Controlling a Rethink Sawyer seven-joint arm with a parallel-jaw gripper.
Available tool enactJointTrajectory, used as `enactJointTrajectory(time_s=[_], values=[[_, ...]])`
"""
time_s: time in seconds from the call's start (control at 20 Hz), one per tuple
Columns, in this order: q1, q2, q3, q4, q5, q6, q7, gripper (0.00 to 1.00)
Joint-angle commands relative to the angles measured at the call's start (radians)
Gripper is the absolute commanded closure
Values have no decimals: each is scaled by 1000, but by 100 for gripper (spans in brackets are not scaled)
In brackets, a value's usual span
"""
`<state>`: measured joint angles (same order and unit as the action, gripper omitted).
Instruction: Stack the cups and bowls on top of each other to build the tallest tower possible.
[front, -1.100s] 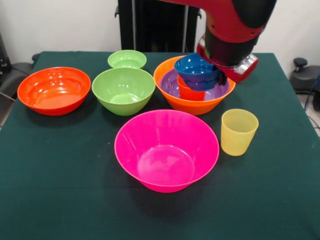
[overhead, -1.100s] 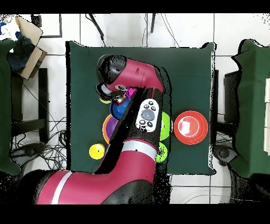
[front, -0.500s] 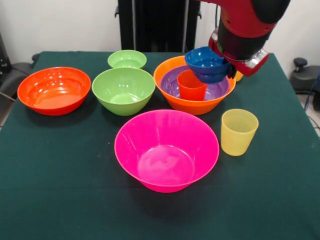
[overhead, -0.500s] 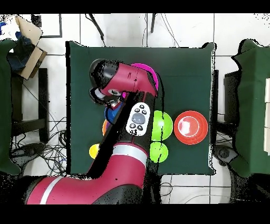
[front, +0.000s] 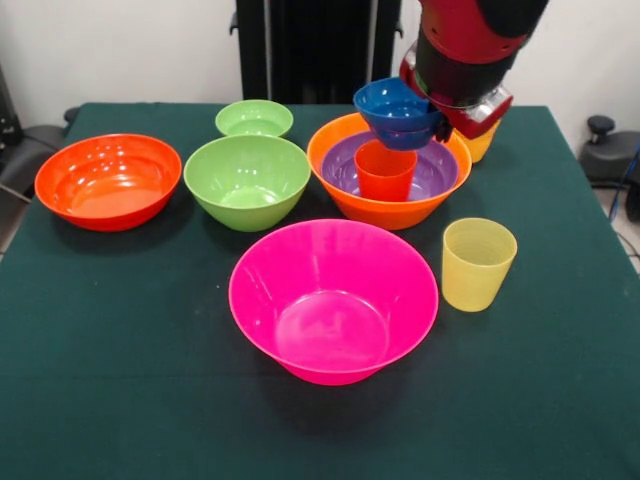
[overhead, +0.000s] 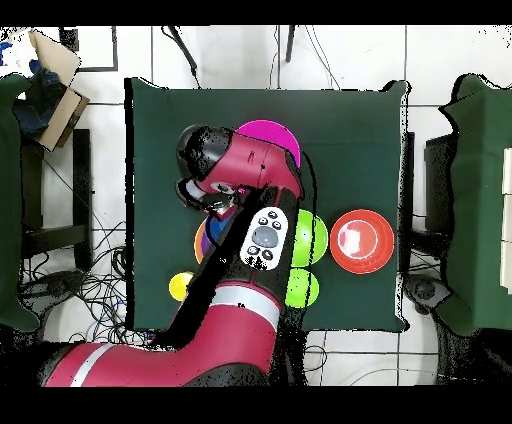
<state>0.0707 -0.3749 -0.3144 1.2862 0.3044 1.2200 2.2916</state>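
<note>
My gripper (front: 437, 118) holds the small blue bowl (front: 395, 112) by its right rim, clamped on the edge. The bowl hangs in the air, roughly level, above the far right part of the large orange bowl (front: 340, 190). It touches nothing beneath it.

The large orange bowl sits on the dark green table (front: 120, 380), right of centre. Nested inside it is the shallow purple bowl (front: 340, 168). A red-orange cup (front: 385, 172) stands upright in the purple bowl, just below and in front of the blue bowl I hold. Together these three form the tower so far.

The large pink bowl (front: 333, 300) stands in front of the tower, nearest the camera. To its right stands a yellow cup (front: 478, 264), upright and apart from it. A second yellow cup (front: 482, 143) peeks out behind my wrist, mostly hidden.

To the left of the tower is the medium green bowl (front: 247, 182), just beside it. Behind that stands the small green bowl (front: 254, 119). The red-orange bowl (front: 108, 181) sits at the far left, apart from the others.

From overhead, my arm (overhead: 250, 240) covers the tower. The pink bowl, both green bowls and the red-orange bowl show round its edges.
</note>
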Motion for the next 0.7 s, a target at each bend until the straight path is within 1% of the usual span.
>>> enactJointTrajectory(time_s=[0.05,0.2,0.3,0.7], values=[[4,3,37,107,-4,-137,174,100],[5,8,40,121,1,-187,173,100],[3,13,40,118,0,-202,170,100],[3,30,41,101,0,-207,175,100]])
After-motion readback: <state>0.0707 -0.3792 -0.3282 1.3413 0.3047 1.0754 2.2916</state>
